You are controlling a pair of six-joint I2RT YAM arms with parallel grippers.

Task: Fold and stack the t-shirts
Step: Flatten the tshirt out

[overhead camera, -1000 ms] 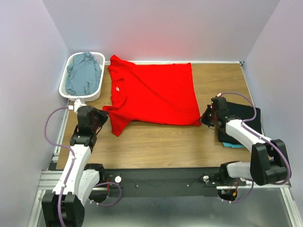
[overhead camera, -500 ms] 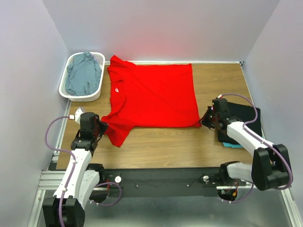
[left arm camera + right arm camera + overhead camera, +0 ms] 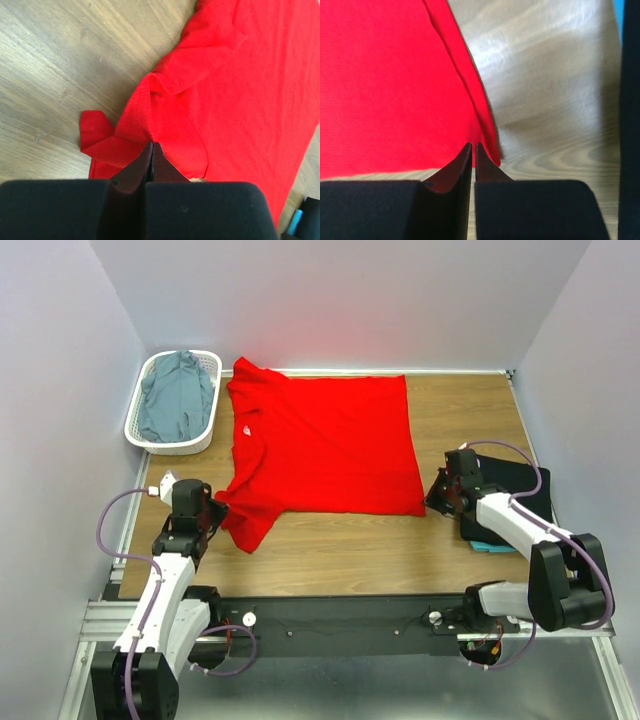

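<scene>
Cloth fills most of both wrist views: the red t-shirt (image 3: pixel 325 445) lies spread flat on the wooden surface (image 3: pixel 460 410), collar toward the left and hem toward the right.

The left fingers (image 3: pixel 135 172) are pressed together on the near sleeve (image 3: pixel 125 135), which bunches into a raised ridge right at their tips; a folded flap of the same sleeve lies on the wood just to their left. The right fingers (image 3: pixel 452 172) stand almost together with a thin slit between them, their tips at the near right corner of the shirt. The hem edge runs down past the tips on their right side. Whether any cloth sits in that slit cannot be told.

The overhead view alone shows the whole layout. A white lattice basket (image 3: pixel 135 425) sits at the far left corner with the grey-blue t-shirt (image 3: pixel 175 400) heaped inside it. The black t-shirt (image 3: pixel 520 485) lies folded at the right edge under the right arm, with a strip of the teal t-shirt (image 3: pixel 487 546) showing beneath its near side, both well apart from the basket.

The wrist views alone give the grip detail: the pinched wrinkle on the left, the slit on the right. The left wrist view also catches a sliver of teal at its lower right corner.
</scene>
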